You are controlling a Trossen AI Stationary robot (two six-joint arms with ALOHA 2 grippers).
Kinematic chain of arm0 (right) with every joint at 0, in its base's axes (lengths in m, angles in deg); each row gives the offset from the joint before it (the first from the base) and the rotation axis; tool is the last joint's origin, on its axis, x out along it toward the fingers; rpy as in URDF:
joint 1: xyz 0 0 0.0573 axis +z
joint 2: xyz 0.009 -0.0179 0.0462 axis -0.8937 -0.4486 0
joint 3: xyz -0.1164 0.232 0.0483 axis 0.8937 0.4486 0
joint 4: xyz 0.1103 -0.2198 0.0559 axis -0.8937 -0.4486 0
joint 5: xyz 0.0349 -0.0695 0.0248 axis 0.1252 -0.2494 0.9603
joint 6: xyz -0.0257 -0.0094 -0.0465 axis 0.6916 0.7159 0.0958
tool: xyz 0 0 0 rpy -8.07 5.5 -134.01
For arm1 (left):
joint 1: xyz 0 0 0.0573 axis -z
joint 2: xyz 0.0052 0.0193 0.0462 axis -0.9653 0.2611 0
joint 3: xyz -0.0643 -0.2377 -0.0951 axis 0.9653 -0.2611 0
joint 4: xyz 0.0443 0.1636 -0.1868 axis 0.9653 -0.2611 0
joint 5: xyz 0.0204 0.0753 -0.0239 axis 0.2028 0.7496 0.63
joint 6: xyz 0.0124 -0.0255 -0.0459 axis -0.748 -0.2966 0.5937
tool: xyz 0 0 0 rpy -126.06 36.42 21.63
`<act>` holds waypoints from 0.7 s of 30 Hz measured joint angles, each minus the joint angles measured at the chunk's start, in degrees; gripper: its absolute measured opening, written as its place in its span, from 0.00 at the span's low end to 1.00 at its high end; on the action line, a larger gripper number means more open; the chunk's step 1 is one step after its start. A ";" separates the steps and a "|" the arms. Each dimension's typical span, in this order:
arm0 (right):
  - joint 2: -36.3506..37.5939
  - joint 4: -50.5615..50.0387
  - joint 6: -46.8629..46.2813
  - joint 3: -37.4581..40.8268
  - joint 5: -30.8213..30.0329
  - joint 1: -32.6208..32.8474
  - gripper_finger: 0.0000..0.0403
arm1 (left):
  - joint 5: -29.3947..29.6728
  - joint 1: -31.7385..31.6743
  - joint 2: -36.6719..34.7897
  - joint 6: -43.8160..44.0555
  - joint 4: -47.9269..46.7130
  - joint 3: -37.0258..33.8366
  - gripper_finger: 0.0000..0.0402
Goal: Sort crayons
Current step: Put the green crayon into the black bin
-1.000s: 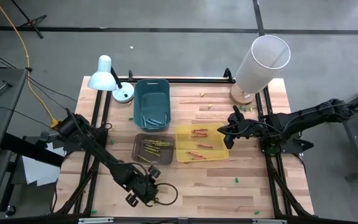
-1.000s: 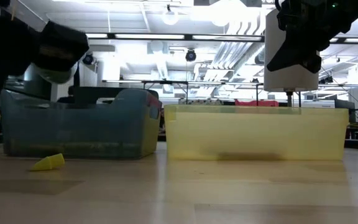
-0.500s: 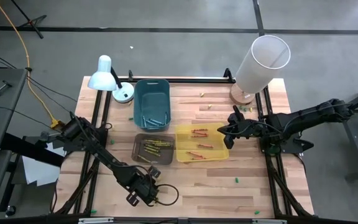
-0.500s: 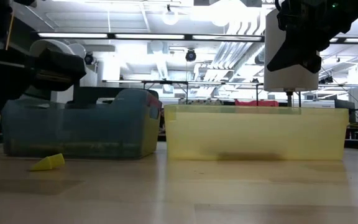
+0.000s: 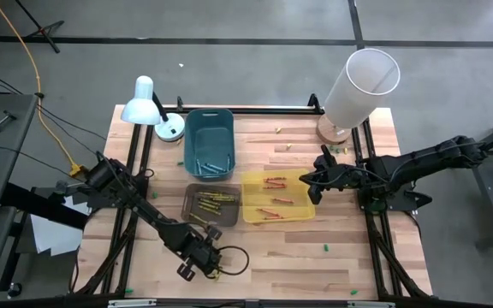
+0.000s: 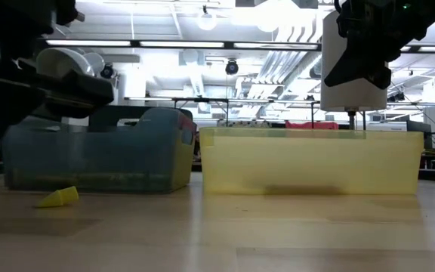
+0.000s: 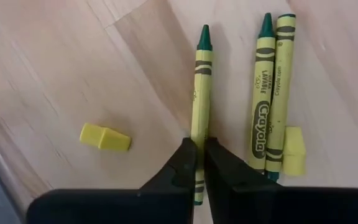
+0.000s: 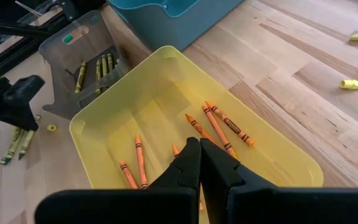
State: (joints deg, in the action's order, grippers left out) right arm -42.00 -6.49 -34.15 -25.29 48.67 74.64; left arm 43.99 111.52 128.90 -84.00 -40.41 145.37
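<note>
Under left gripper (image 7: 201,163), green crayon (image 7: 200,99) points away, lengthwise

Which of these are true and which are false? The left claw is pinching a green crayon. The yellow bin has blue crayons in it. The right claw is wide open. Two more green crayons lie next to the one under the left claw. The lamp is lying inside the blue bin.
1. The left gripper is pinching a green crayon. False: the crayon lies on the table under it.
2. The yellow bin has blue crayons in it. False: it holds orange crayons.
3. The right gripper is wide open. False: its fingers are shut, above the yellow bin.
4. Two more green crayons lie next to the one under the left gripper. True.
5. The lamp is lying inside the blue bin. False: it stands on the table beside the bin.
</note>
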 joint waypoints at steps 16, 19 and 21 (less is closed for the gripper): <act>0.00 -0.28 0.42 0.00 -0.04 0.00 0.00 | 3.67 -2.43 -19.04 7.08 1.85 -0.33 0.00; 0.00 -0.31 0.43 0.00 -0.15 0.00 0.00 | 16.76 -5.38 -25.86 7.25 4.72 -0.22 0.00; 0.01 -0.32 0.42 0.02 -0.72 0.00 0.00 | 24.51 -8.08 -29.58 7.31 6.18 -0.24 0.00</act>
State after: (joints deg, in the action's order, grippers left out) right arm -41.99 -6.82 -33.73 -25.27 47.95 74.64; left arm 68.50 103.44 99.32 -76.69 -34.24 145.13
